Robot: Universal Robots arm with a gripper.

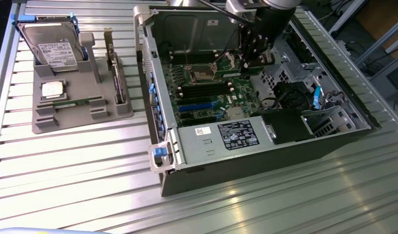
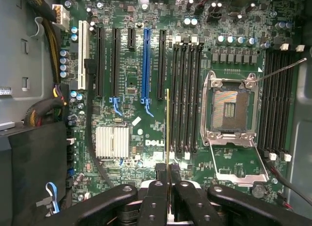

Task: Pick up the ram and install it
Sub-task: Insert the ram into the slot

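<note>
The ram [image 2: 167, 128] shows edge-on as a thin stick, pinched between my two black fingers [image 2: 157, 196], so my gripper [image 2: 168, 179] is shut on it. It hangs above the motherboard [image 2: 131, 74], just beside the bank of black memory slots [image 2: 187, 94] next to the open CPU socket [image 2: 229, 109]. A second bank of slots [image 2: 278, 99] lies on the socket's other side. In the exterior view my gripper [image 1: 249, 57] reaches down into the open computer case [image 1: 186, 146], over the board's far half.
On the exterior view's left, a grey holder tray [image 1: 82, 114] carries a silver hard drive [image 1: 56, 46], an upright card with a metal bracket [image 1: 114, 73] and a small chip [image 1: 52, 90]. Cables [image 2: 41, 111] and a heatsink [image 2: 112, 140] sit on the board.
</note>
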